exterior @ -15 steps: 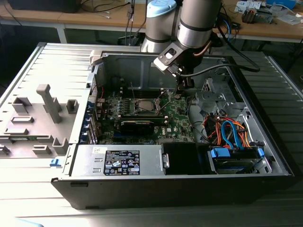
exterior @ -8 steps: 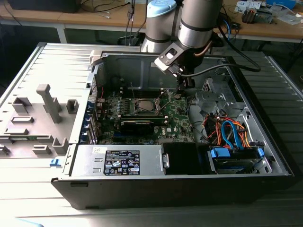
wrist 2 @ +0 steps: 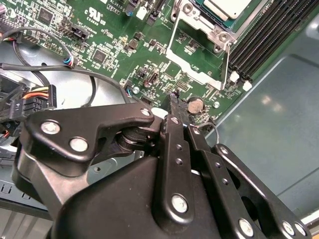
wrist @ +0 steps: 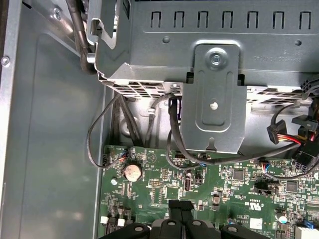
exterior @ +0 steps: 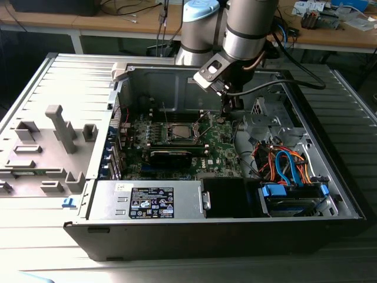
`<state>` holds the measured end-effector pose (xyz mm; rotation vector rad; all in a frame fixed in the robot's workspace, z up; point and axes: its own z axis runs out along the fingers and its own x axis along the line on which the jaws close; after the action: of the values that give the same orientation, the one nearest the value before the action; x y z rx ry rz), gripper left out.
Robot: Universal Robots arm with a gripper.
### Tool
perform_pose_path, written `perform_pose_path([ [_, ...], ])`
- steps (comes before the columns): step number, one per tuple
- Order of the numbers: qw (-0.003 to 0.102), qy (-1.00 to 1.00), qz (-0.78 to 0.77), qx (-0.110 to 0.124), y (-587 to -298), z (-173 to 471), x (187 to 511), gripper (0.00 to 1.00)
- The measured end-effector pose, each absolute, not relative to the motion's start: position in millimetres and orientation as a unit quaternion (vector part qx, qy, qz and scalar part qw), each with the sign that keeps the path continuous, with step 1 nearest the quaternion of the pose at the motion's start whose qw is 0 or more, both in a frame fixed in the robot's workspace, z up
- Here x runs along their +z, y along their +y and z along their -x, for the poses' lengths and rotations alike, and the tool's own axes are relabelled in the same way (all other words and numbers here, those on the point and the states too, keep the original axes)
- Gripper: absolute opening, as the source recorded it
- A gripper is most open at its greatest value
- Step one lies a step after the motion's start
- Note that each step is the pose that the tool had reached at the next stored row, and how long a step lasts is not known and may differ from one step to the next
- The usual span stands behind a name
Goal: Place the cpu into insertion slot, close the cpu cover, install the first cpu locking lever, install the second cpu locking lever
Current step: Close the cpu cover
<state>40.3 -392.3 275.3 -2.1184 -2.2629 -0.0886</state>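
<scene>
- Closest, in the second wrist view, the claw (wrist 2: pixel 173 102) has its fingers pressed together on nothing, perhaps to push as a single narrow tip. It hangs low over the green board (wrist 2: pixel 109 45), just beside a coin cell (wrist 2: pixel 195 105).
- Beyond, the cpu cover (wrist 2: pixel 194 74) lies swung open, so the socket stays exposed.
- Farthest, the cpu (wrist 2: pixel 227 6) sits in the insertion slot (wrist 2: pixel 209 27).

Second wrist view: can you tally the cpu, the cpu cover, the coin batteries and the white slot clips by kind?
Silvery-grey square cpu: 1
Thin silvery metal cpu cover frame: 1
Round silvery coin battery: 1
Small white plastic slot clips: 2
Total: 5
</scene>
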Motion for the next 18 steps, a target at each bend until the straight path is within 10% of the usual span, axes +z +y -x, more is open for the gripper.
perform_pose_path([
  [18, 0.020, -0.730, 0.683, -0.029, -392.3, -45.8, 275.3, 0.11],
])
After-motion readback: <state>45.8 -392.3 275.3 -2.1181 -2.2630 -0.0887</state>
